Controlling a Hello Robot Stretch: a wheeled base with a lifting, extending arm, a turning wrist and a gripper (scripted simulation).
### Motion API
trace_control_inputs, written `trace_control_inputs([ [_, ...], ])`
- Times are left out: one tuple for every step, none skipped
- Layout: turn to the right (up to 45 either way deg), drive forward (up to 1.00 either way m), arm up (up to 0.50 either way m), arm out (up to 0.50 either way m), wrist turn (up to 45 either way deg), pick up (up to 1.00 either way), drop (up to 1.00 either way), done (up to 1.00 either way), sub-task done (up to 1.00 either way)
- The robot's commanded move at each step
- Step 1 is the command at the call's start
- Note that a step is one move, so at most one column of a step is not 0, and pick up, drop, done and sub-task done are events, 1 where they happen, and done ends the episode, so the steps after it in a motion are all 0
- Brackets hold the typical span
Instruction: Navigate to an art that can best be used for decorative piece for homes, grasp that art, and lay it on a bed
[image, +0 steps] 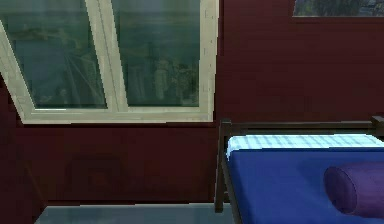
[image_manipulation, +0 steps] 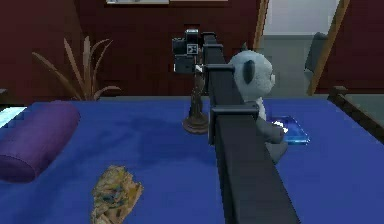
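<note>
statuette (image_manipulation: 194, 108), seemingly upright, stands on the blue bed (image_manipulation: 150, 140) near the gripper (image_manipulation: 184, 66); cannot tell whether it holds anything.

Partly hidden behind the arm (image_manipulation: 240, 165): picture-left side of a plush bear (image_manipulation: 248, 75) and base edge of a dark statue (image_manipulation: 193, 100) on the bed (image_manipulation: 150, 130). Cannot make out the far end of the gripper (image_manipulation: 184, 66) against the dark wall, nor tell of anything held. Cut by edges: purple bolster (image_manipulation: 33, 140) at arm side view's left, tan crumpled thing (image_manipulation: 116, 196) at its bottom, window (image: 110, 55) and framed picture (image: 336, 7) at forward view's top.
</note>
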Motion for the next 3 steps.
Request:
trace_control_inputs([
  [0.0,0.00,0.00,0.00,0.0,0.00,1.00,0.00,0.00],
  [0.0,0.00,0.00,-0.10,0.0,0.00,0.00,0.00,0.00],
  [0.0,0.00,0.00,0.00,0.0,0.00,0.00,1.00,0.00],
])
